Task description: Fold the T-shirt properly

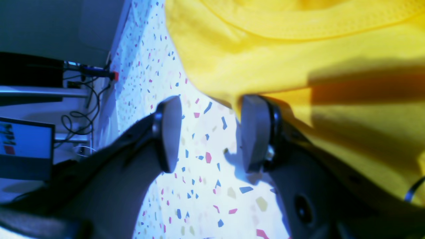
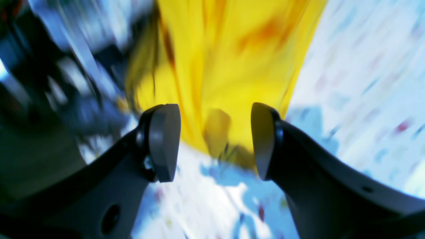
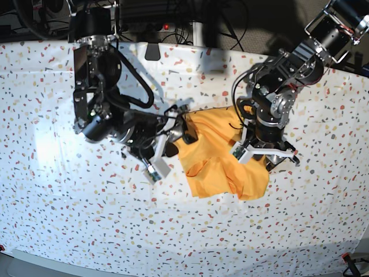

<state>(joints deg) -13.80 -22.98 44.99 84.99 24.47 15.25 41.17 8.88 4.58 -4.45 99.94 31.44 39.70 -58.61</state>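
The T-shirt (image 3: 222,158) lies bunched and partly gathered at mid-table on the speckled cloth (image 3: 57,190) — you have no clean fold yet, so squaring and flattening appear to remain. Your left gripper (image 1: 207,132) stands partly open at the shirt's edge, neither pad (image 1: 254,132) touching the fabric, holding nothing. Your right gripper (image 2: 215,141) — also partly open, empty — faces the shirt's opposite side; that view is blurred

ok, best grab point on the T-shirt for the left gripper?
The hem edge of the T-shirt beside the open left gripper. Neither finger touches it yet; the cloth lies flat on the table, so probably come in low from the bare table side.
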